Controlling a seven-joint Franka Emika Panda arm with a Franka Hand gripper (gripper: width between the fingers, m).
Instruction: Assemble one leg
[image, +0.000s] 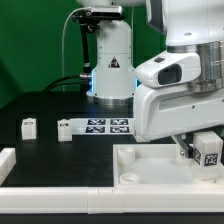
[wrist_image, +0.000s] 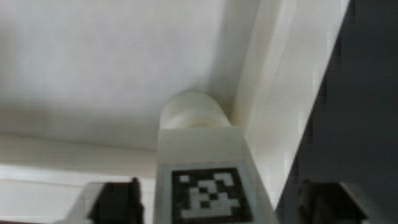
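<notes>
Claw is gripping the leg over the panel; any tilt risks jamming at the socket.

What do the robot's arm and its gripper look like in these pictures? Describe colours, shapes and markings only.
The arm has bulky, rounded white shells with a silver band between segments. The gripper is dark at its lower end; in the wrist view its jaws show as black blocks at the picture's edge.

We see a robotics lab: a black table before a green backdrop, a marker board bearing tags, and a white robot arm.
</notes>
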